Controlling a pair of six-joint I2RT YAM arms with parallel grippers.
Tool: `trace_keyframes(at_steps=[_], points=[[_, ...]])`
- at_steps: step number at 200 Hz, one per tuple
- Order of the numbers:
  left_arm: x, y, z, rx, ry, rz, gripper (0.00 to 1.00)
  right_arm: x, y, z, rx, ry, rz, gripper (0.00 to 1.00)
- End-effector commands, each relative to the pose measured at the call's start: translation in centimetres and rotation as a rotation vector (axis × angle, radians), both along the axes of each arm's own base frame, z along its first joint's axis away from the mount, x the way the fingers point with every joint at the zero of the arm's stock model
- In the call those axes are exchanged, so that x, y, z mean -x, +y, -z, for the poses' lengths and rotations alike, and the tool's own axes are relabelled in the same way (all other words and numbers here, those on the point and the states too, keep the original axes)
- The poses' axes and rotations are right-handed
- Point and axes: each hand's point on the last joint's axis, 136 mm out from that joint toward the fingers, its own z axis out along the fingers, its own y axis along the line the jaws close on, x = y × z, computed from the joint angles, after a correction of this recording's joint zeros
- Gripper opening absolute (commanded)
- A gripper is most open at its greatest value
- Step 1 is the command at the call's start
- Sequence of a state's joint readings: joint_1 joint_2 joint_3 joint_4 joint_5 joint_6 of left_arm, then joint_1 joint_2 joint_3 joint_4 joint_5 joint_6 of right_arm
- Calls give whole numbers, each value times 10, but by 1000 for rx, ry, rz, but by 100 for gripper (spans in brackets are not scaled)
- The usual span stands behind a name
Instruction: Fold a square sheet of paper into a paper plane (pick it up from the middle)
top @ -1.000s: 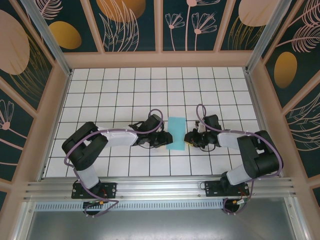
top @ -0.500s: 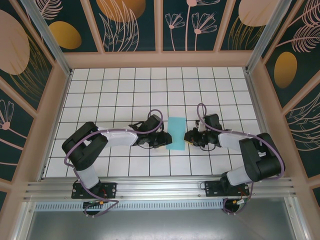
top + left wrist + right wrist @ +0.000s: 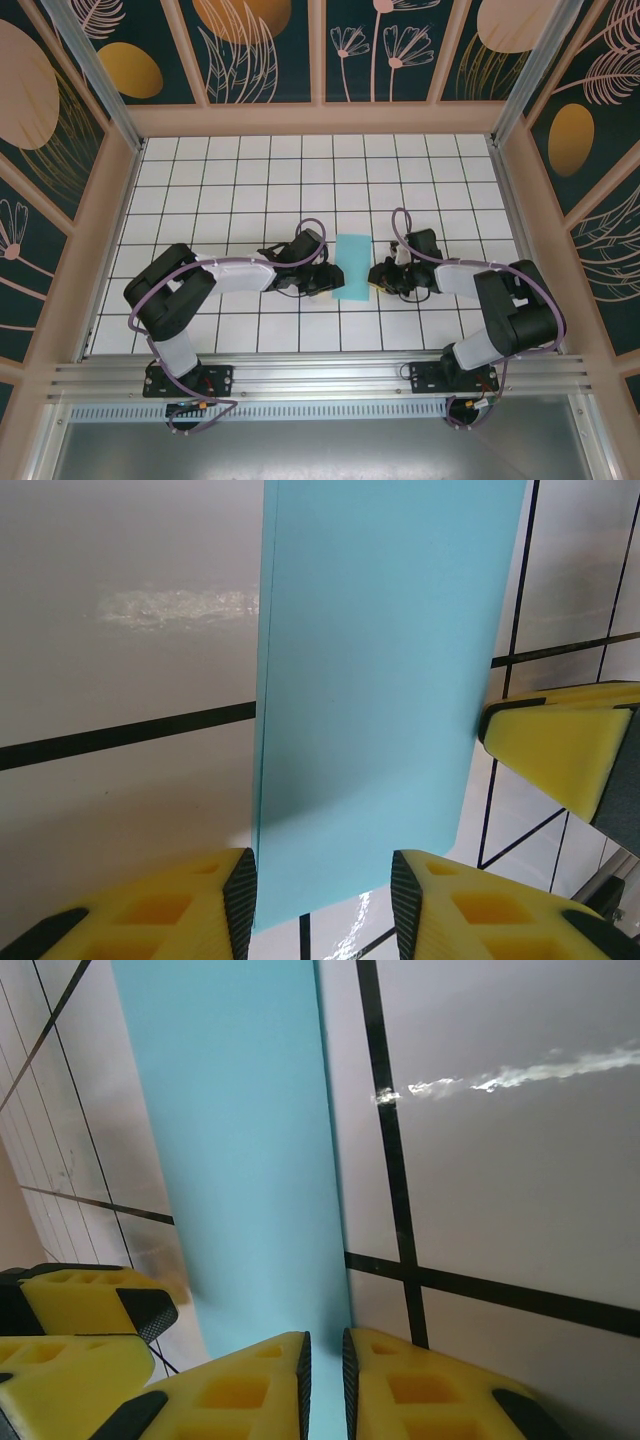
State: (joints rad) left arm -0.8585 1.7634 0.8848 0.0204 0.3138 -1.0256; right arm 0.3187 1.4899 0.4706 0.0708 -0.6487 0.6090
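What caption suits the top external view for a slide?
Left end effector and right end effector flank the turquoise paper on a gridded table.

The left gripper [image 3: 328,278] and right gripper [image 3: 377,275] are hemming the paper [image 3: 352,267] from both sides; the table [image 3: 300,170] beyond is lying open.

White tiled table top [image 3: 250,180], black grid lines; glare streak [image 3: 175,605] on one tile. Dark teal floral wall panels [image 3: 250,50] stand left, right and far. Aluminium rail [image 3: 320,375] along near edge.
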Motion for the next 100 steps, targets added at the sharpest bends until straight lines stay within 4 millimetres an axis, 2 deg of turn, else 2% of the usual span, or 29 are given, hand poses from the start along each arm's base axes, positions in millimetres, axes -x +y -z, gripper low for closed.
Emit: trace_keyframes(at_steps=[1, 100], points=[[0, -5, -2, -2, -4, 19, 43, 6, -7, 14, 60, 26, 0, 21], [4, -15, -1, 56, 23, 29, 45, 5, 0, 11, 16, 21, -11, 19]])
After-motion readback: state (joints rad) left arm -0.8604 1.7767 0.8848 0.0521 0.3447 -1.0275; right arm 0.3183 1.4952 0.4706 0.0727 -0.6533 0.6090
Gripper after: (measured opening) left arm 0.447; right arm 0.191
